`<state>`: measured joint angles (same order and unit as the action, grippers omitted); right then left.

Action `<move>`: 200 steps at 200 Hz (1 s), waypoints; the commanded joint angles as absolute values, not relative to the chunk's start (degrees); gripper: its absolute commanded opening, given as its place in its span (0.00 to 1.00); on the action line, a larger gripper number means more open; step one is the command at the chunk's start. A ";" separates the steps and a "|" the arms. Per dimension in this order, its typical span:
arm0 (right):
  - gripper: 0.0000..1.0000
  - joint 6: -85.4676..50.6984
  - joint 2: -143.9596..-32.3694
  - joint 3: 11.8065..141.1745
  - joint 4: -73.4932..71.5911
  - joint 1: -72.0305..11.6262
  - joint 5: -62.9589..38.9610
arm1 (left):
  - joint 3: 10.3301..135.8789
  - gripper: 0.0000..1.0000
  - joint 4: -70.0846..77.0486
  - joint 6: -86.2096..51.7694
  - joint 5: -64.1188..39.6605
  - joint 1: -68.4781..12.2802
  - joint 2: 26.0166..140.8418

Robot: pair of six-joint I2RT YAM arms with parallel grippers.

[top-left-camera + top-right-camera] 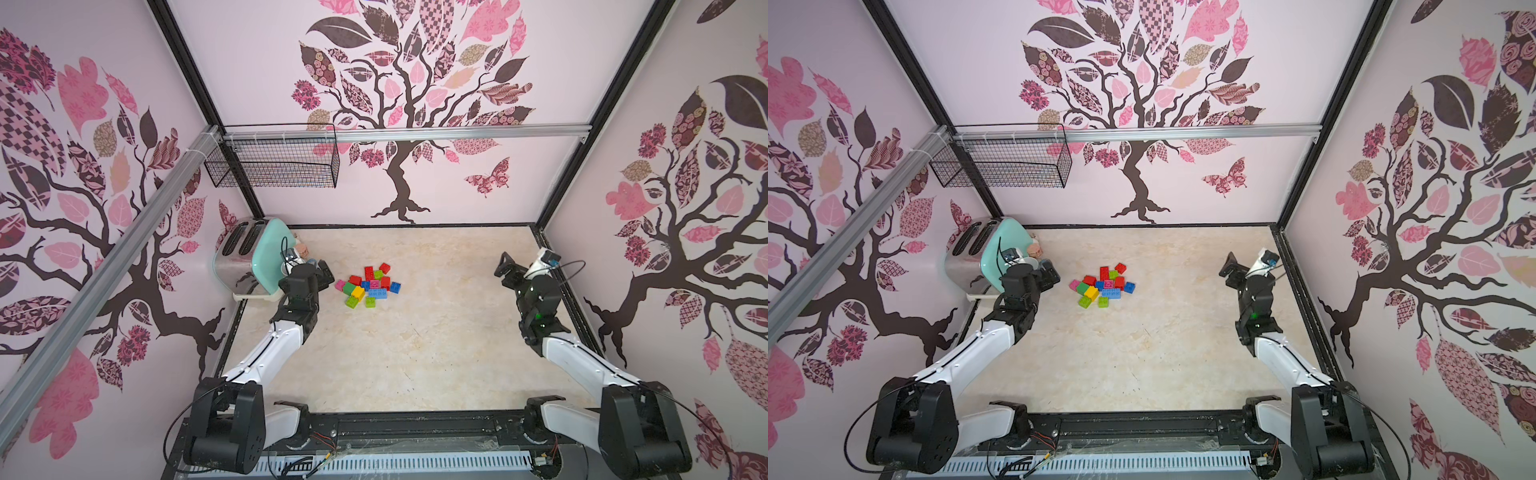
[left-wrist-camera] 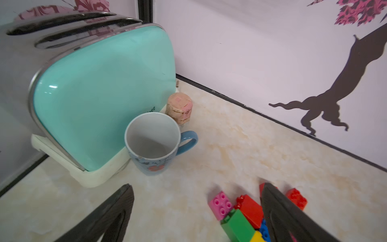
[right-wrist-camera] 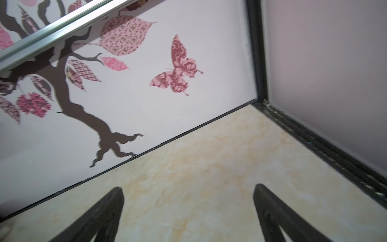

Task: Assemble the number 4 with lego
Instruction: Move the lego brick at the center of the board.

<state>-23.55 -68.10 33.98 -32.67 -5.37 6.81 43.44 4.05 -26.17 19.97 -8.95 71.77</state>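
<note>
Lego [image 1: 369, 286] lying in loose heap at middle of table [image 1: 415, 353], just beside left gripper [image 2: 195, 185]. Its jaws standing wide, holding nothing. One finger [image 2: 278, 211] covering part of heap in left wrist view, rest being cut off at frame edge. Right gripper [image 3: 188, 187] hovering well apart near table's right edge, jaws wide, empty. Mug [image 2: 150, 165] standing against toaster [image 2: 104, 94], mostly hiding behind left wrist in both top views.

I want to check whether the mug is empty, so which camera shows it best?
The left wrist view: the mug stands upright beside the toaster, mouth open to the camera, inside empty. In both top views the left arm hides most of it. The right wrist view shows none of it.
</note>
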 commanded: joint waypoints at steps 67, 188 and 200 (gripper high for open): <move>1.00 -35.72 -83.67 44.56 -6.45 -18.46 -19.28 | 67.24 0.97 -36.94 -30.36 5.81 -10.31 94.37; 0.99 -29.44 -77.76 43.19 -1.72 -18.45 -9.87 | 94.73 0.70 -39.14 -30.44 10.44 -8.91 121.97; 0.99 -29.61 -76.75 43.12 -1.21 -18.40 -9.06 | 95.60 0.70 -39.31 -30.39 9.02 -8.64 123.27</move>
<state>-30.72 -79.88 42.68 -3.99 -18.57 -11.22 91.59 -39.24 -30.41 11.03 -9.67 120.42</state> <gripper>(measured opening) 0.995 0.699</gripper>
